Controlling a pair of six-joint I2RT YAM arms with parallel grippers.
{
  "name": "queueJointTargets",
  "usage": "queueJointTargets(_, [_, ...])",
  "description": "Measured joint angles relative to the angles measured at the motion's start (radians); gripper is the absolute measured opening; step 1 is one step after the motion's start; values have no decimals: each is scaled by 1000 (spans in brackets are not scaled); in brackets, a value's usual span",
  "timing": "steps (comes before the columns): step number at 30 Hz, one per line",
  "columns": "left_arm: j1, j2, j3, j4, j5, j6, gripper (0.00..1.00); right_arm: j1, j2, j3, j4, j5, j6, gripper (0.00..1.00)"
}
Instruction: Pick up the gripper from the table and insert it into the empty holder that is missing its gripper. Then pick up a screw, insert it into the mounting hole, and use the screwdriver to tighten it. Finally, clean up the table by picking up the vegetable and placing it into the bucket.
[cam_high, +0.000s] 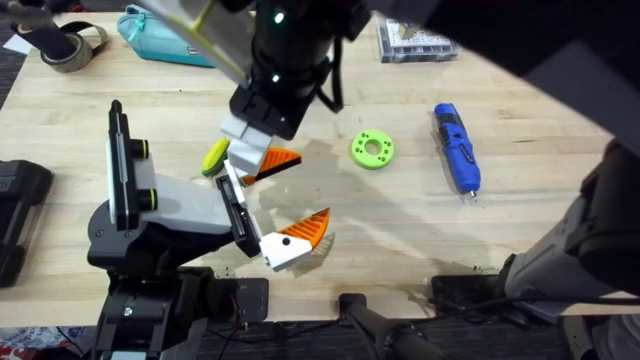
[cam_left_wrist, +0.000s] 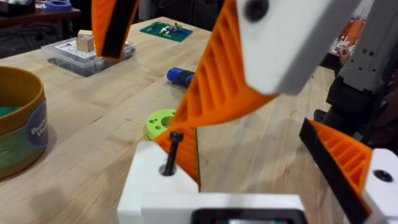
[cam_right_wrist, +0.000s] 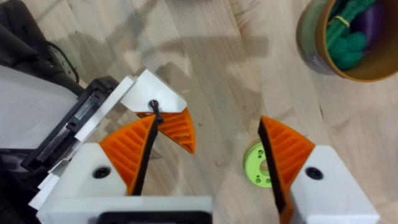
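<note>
On the wooden table (cam_high: 400, 220), the right gripper (cam_right_wrist: 205, 149) (spread wide) hovers over the screw (cam_right_wrist: 155, 112)

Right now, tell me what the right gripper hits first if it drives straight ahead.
Probably the white gripper piece with its upright screw, just ahead of one of the right gripper's fingers, though depth is unclear. The green ring lies farther on.

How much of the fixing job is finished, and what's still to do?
Looks done: the gripper sits on the holder, and a screw stands in its hole, sticking up. In hand: the right hand hovers open by that screw. Left: the screwdriver lies unused, and the vegetable is on the table, not in the bucket.
</note>
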Motion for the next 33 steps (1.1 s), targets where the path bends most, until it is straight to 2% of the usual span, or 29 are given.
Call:
queueJointTargets(16, [0,0,0,0,0,0,987,-3,0,0,-6,-120,-5,982])
queueJointTargets(26, [0,0,0,0,0,0,987,-3,-121,-3,-10,-132,-4,982])
queueJointTargets(33, [0,0,0,0,0,0,987,-3,-127,-18,-2,-169,-4,982])
